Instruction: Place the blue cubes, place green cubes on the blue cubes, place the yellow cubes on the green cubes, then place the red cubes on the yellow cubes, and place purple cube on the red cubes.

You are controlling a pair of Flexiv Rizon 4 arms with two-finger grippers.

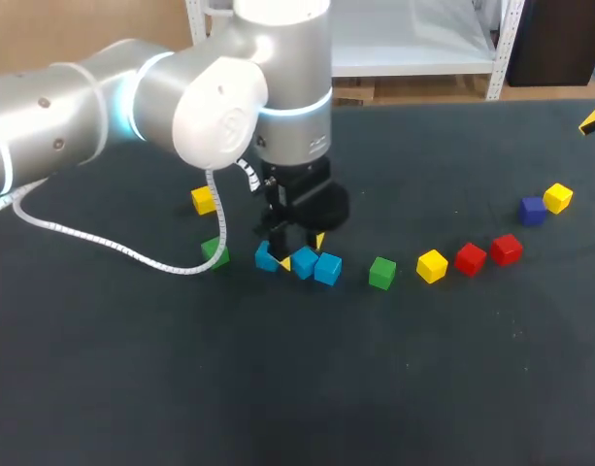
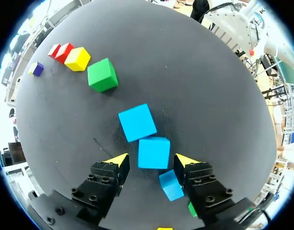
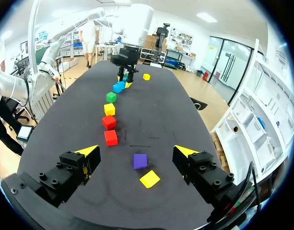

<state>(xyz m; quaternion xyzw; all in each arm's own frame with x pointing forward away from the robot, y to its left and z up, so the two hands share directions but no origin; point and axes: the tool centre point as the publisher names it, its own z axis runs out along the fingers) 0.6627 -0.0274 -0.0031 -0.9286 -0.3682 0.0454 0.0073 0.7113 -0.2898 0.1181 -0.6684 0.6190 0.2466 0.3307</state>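
My left claw (image 2: 152, 159) is down at the surface (image 1: 278, 388) with its fingers spread, one on either side of a blue cube (image 2: 154, 152). A thin gap shows on each side, so it grips nothing. A second blue cube (image 2: 137, 122) lies just ahead of the first. A third blue cube (image 2: 171, 185) sits further back, beside one finger.

Ahead of the blue ones, a line runs on across the surface. First comes a green cube (image 2: 102, 74), then a yellow cube (image 2: 77, 58) just beyond it, then two red cubes (image 2: 64, 51) side by side. The purple cube (image 2: 37, 69) lies apart from the line, past the red ones.

Behind my left claw, on the arm's side, the head view shows a second green cube (image 1: 215, 252) near the third blue one. A second yellow cube (image 1: 203, 200) lies a little farther off.

My right claw (image 3: 137, 152) hangs over the other end of the surface, well apart from the left, with its fingers wide and nothing held. Below it, the purple cube lies in the gap between the fingers, and a third yellow cube (image 3: 150, 178) lies just beside the purple one. Neither is touched.
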